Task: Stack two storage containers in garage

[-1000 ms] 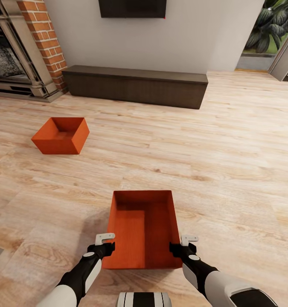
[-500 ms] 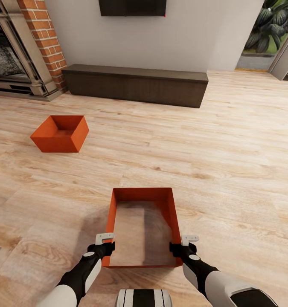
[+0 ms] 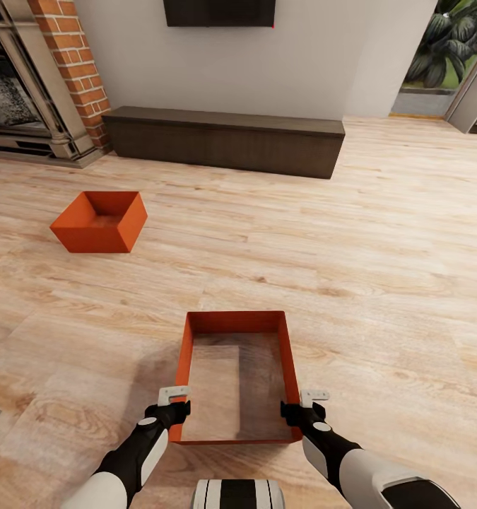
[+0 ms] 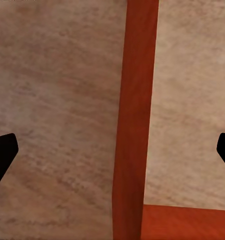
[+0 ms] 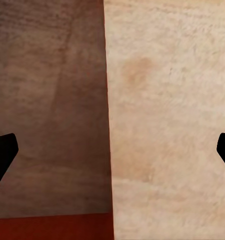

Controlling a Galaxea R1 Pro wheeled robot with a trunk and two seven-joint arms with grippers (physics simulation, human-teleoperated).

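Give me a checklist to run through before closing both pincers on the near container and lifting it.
1. Left pincer astride the near container's left wall, fingers spread: ok.
2. Right pincer astride its right wall, fingers spread: ok.
3. Both pincers level, at the end nearest the robot: ok.
4. Walls deep enough between the fingers for a firm grip: cannot tell.
5. Second container well apart, near the fireplace: ok.
6. Container already in the garage: not ok, light wood floor.

Both storage containers, the near one (image 3: pixel 234 322) and the far one (image 3: pixel 99 222), were plain orange-red. The plank floor (image 3: pixel 379 268) was pale wood with darker grain. The fireplace brick (image 3: pixel 72 60) was red, the low cabinet (image 3: pixel 224 141) dark brown, the wall (image 3: pixel 323 56) white.
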